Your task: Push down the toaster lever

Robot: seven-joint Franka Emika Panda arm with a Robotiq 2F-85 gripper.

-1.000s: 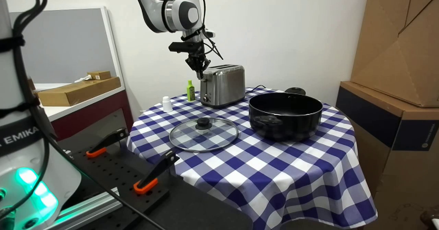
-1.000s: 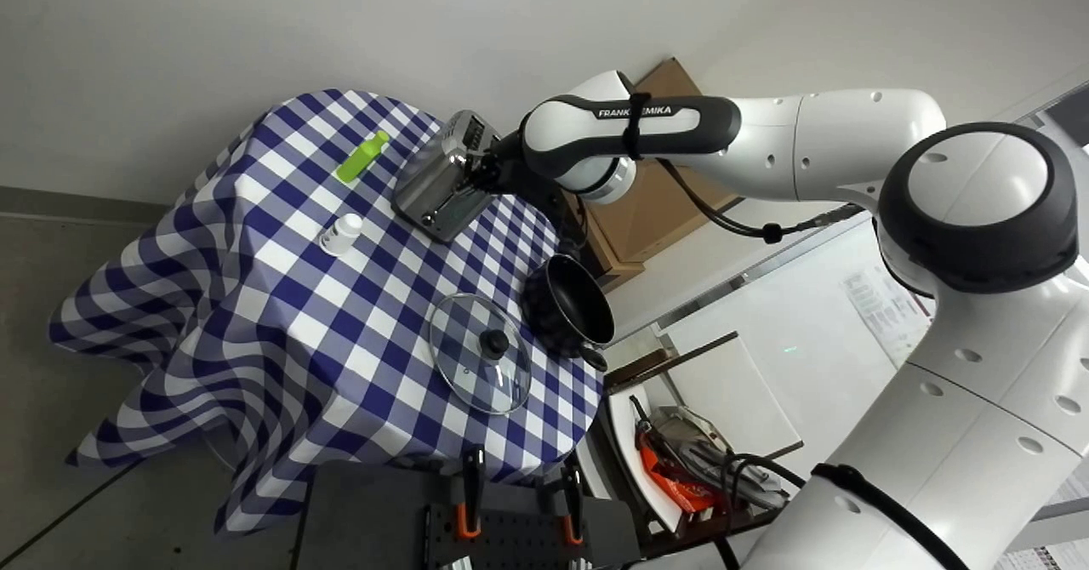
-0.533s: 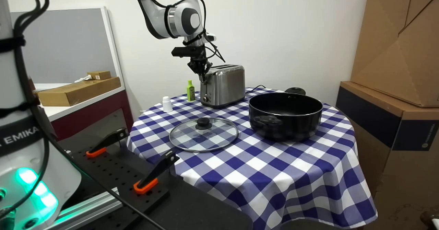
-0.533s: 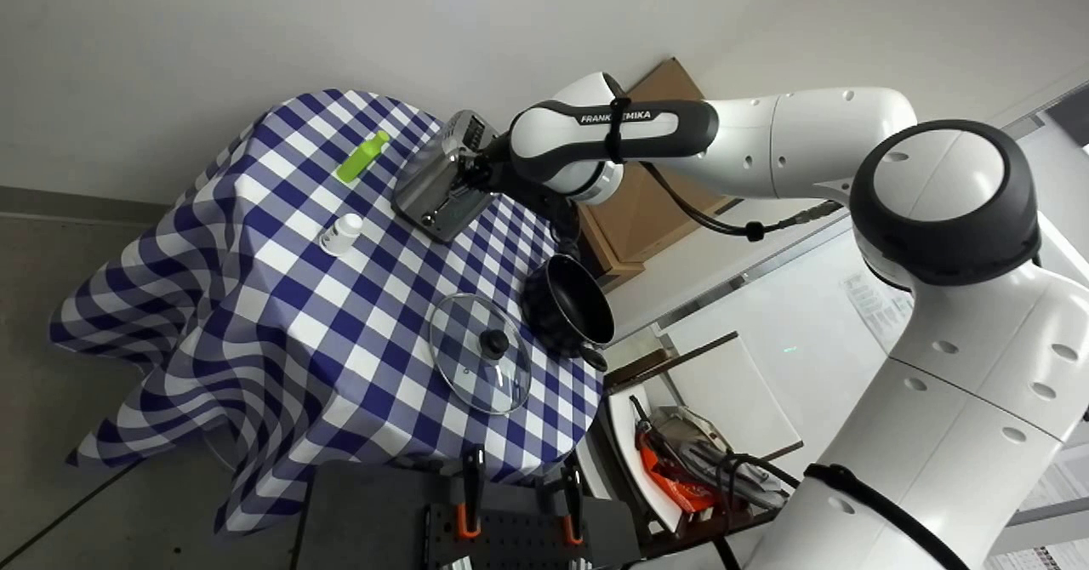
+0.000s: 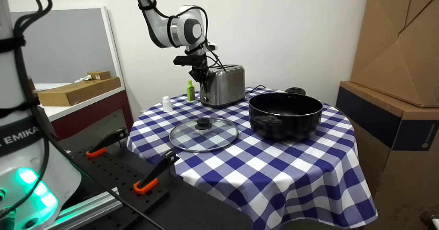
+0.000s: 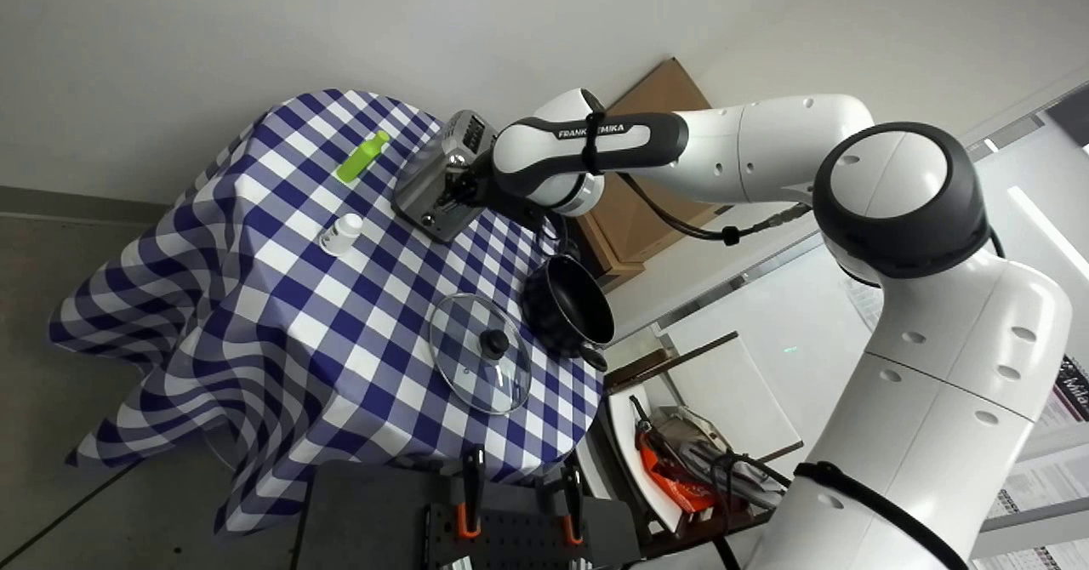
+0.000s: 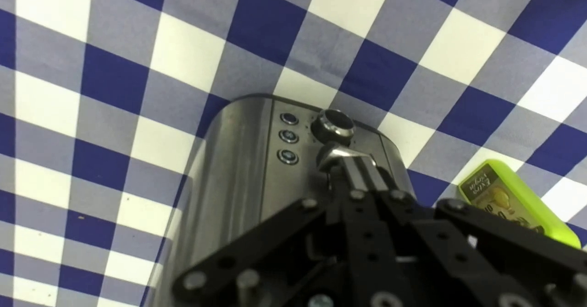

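The silver toaster (image 5: 228,85) stands upright at the back of the table, and it also shows in an exterior view (image 6: 417,183). In the wrist view its end panel (image 7: 293,183) has several small buttons and a round knob (image 7: 337,126). The shiny lever (image 7: 334,153) is just below that knob in the picture. My gripper (image 7: 365,173) is shut, its two fingertips together and pointing down. The tips appear to rest on top of the lever and hide part of it. In both exterior views the gripper (image 5: 204,85) is against the toaster's end panel and hides the lever.
A green bottle (image 5: 190,91) and a white bottle (image 5: 167,104) stand near the toaster. A glass lid (image 5: 203,137) and a black pot (image 5: 285,120) are nearer the front. The toaster's cord (image 5: 257,88) lies behind it. Cardboard boxes (image 5: 394,51) stand at the side.
My gripper has moved down from above the toaster's end panel to lower along it, staying shut. The toaster and other objects have not moved.
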